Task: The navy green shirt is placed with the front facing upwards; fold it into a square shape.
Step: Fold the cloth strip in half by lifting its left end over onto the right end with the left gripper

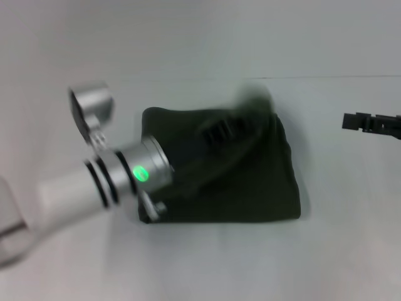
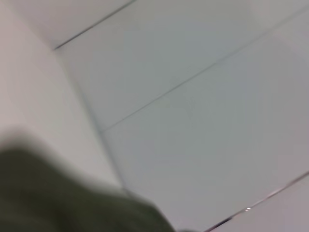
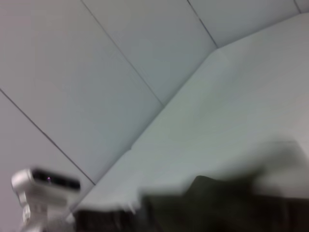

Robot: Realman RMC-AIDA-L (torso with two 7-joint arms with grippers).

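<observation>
The navy green shirt (image 1: 250, 185) lies on the white table as a folded, roughly square dark-green block, with no lettering showing. My left arm reaches across it from the left. The left gripper (image 1: 250, 106) is a dark blur over the block's far edge. A corner of the shirt (image 2: 58, 203) fills the near part of the left wrist view. My right gripper (image 1: 352, 121) hangs at the far right, apart from the cloth. The right wrist view shows the shirt (image 3: 227, 205) as a dark mass.
The white table (image 1: 207, 263) spreads on all sides of the shirt. A thin seam line (image 1: 338, 77) runs behind it. The silver wrist camera of the left arm (image 3: 43, 186) appears in the right wrist view.
</observation>
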